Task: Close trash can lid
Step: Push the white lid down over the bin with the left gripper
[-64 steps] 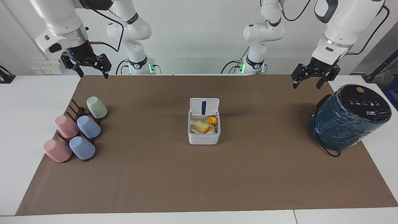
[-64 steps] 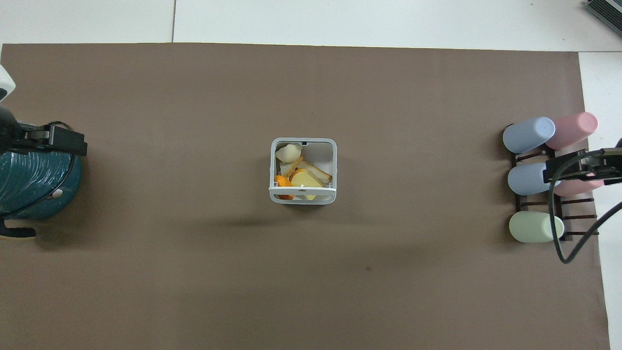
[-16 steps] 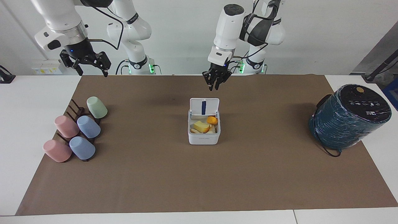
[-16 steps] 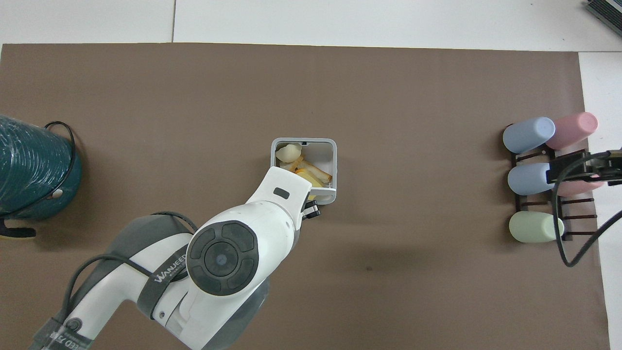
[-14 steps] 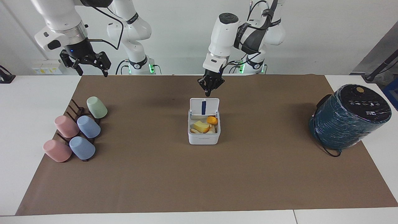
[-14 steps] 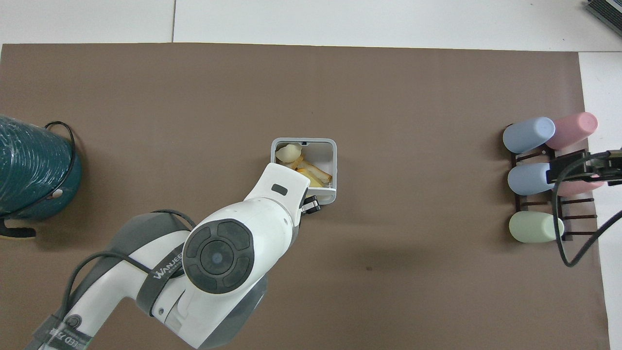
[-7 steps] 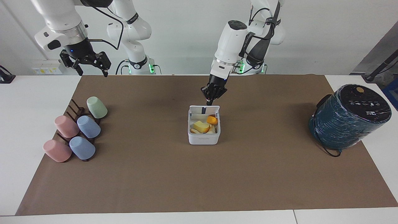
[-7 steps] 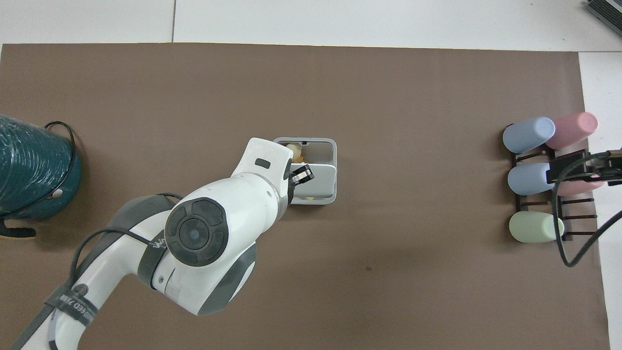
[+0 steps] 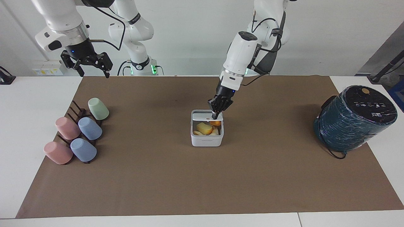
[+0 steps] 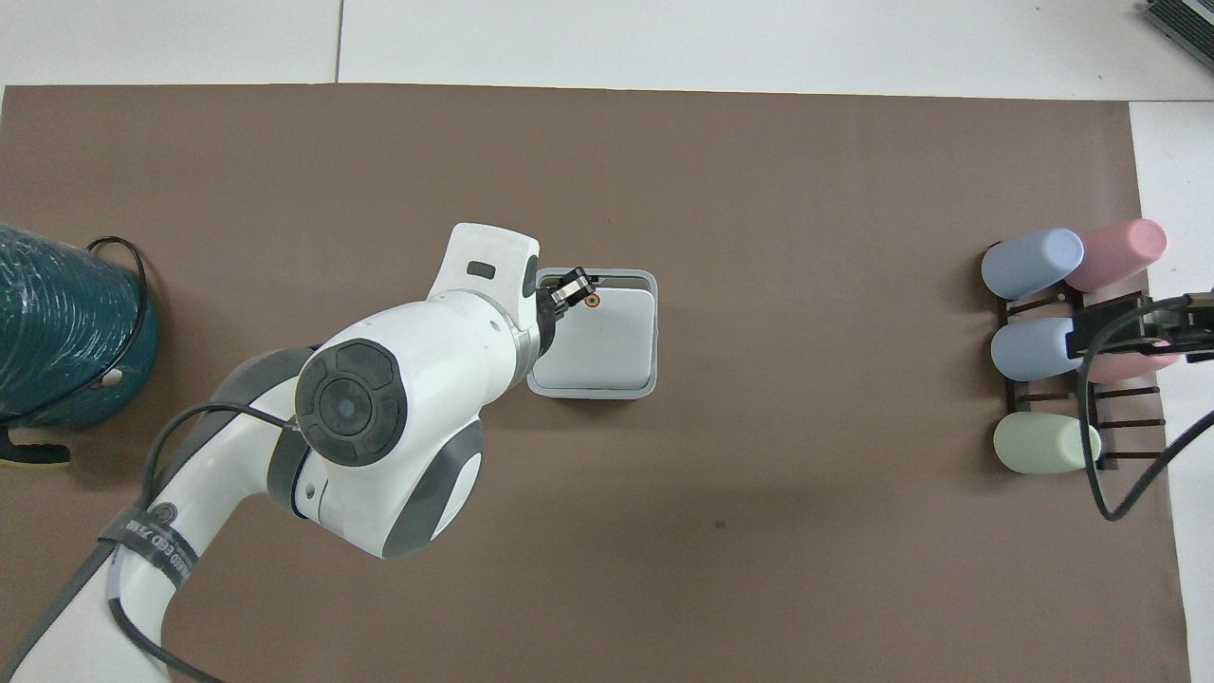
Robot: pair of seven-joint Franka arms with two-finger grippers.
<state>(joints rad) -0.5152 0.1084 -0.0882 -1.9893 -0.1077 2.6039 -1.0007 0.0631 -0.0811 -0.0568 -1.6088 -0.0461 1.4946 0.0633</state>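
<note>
The small white trash can [image 9: 206, 140] stands mid-table with food pieces inside. Its lid [image 9: 206, 115] is tilted far down over the opening, with a gap on the side farther from the robots where the food shows. In the overhead view the lid [image 10: 612, 341] covers nearly all of the can [image 10: 593, 391], orange dot up. My left gripper [image 9: 215, 116] is shut and its tips press on the lid's free edge; in the overhead view it [image 10: 575, 285] is beside the dot. My right gripper [image 9: 91, 67] is open and waits above the cup rack [image 9: 77, 113].
A large dark teal cylinder [image 9: 353, 119] with a black top lies tilted toward the left arm's end of the table [image 10: 57, 332]. Several pastel cups [image 9: 90, 128] lie on the dark rack toward the right arm's end [image 10: 1034, 351]. A brown mat [image 9: 202, 183] covers the table.
My left arm swung in from over the teal cylinder to the can, shut its gripper, and pushed the upright lid down over the opening. The right arm has hardly moved.
</note>
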